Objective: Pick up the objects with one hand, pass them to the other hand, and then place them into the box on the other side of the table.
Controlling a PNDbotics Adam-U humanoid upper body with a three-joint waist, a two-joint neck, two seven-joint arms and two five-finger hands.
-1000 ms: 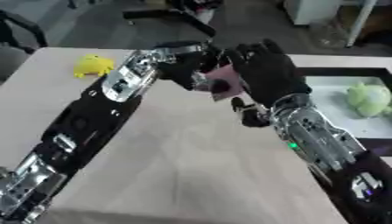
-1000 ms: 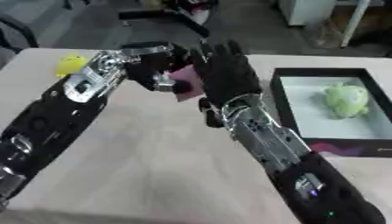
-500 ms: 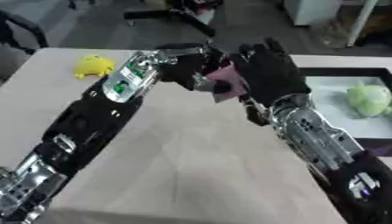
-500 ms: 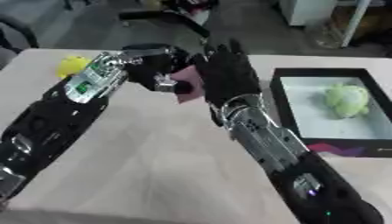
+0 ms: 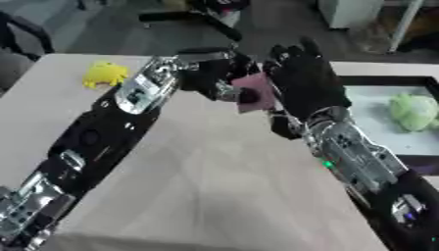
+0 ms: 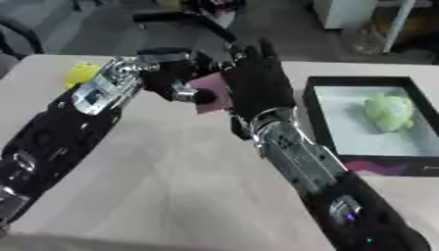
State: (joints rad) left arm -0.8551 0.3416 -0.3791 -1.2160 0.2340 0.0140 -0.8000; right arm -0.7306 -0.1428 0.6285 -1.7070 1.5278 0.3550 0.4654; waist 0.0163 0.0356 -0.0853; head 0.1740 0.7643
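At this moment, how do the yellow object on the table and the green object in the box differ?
Colour: the yellow object is bright yellow; the green object is pale green. Place: the yellow one lies on the bare table at the far left, while the green one sits inside the black box on the right. The green one looks bigger. Both lie untouched, clear of the two hands meeting over the pink object.

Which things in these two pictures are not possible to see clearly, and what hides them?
- Pink object: partly covered by the left hand's fingers; most of it shows as a square in the left eye view.
- Right hand's grip: only its back shows, so contact is hidden.
- Yellow object: blurred; in the right eye view the left arm partly covers it.
- Black box: right edge cut off in the left eye view.
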